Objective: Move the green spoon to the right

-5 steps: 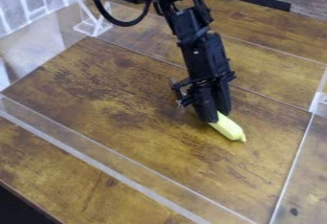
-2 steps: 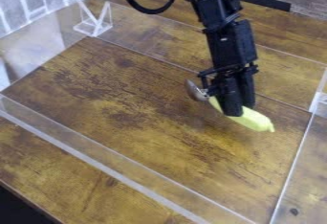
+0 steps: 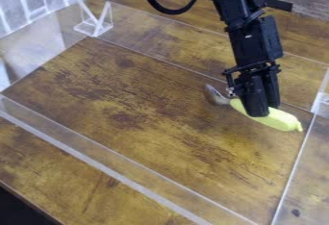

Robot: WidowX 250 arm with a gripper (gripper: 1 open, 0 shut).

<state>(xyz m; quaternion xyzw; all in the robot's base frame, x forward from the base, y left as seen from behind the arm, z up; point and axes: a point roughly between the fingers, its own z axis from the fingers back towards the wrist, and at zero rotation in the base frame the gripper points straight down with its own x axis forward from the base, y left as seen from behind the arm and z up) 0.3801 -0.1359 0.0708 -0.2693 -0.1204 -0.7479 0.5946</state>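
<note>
One gripper (image 3: pixel 256 106) pinches the green spoon (image 3: pixel 274 118) at the table's (image 3: pixel 115 94) four o'clock edge; a loose hold could drop it against the clear wall (image 3: pixel 303 162) there

One camera — high, angled down

- Filling most of the frame we see a dark brown wooden tabletop (image 3: pixel 115 104) with visible grain.
- We see low clear acrylic walls (image 3: pixel 90 162) fencing it in, one running diagonally across the lower left.
- In the upper left we see a small clear acrylic stand (image 3: pixel 91 19).
</note>
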